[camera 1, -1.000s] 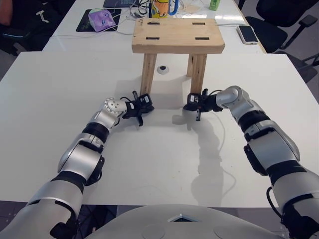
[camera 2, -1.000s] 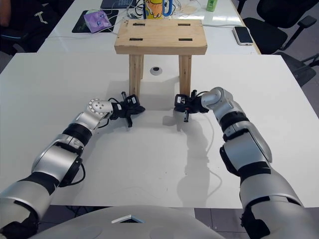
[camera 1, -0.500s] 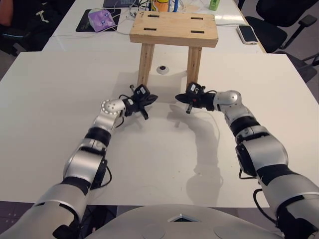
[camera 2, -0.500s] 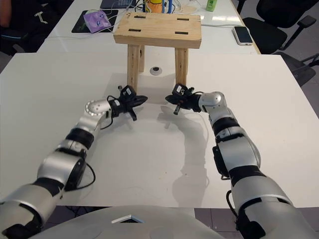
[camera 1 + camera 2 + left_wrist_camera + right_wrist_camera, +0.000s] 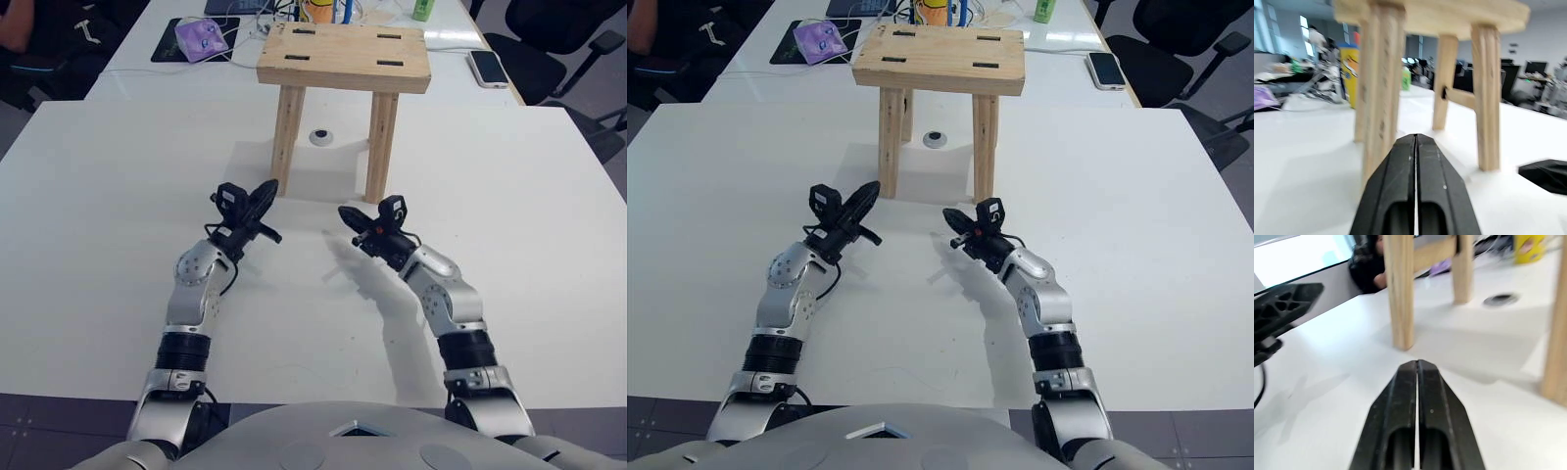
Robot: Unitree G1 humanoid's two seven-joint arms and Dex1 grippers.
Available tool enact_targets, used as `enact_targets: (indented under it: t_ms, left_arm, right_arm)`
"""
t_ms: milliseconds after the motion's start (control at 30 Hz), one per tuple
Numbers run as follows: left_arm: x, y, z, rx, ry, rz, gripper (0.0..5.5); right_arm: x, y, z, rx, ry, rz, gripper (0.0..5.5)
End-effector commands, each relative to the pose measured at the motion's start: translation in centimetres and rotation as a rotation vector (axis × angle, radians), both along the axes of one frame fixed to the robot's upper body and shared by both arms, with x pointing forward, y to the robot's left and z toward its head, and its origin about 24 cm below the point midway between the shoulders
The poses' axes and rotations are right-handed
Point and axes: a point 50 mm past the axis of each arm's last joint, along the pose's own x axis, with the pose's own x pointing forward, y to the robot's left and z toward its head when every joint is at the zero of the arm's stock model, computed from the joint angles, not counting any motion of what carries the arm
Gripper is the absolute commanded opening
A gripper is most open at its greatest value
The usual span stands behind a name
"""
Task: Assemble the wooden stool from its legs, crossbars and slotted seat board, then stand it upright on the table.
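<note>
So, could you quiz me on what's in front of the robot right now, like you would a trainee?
1. True or false: the stool stands upright on the table.
2. Pick one. The two arms' jaws are: A) wide open; B) shut, holding nothing; C) shut on a stool leg.
3. How many slots show in the stool's top?

Key: 1 true; 2 B; 3 four.
</note>
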Motion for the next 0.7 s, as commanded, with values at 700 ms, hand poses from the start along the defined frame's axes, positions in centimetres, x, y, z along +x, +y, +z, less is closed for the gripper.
enact_targets:
  t_ms: [700]
  left_arm:
    - [2.7, -6.5, -0.1, 0.111, -0.024, 0.037, 0.02]
  right_arm:
    - [2.8, -1.6, -0.6, -0.163, -0.011, -0.224, 0.0]
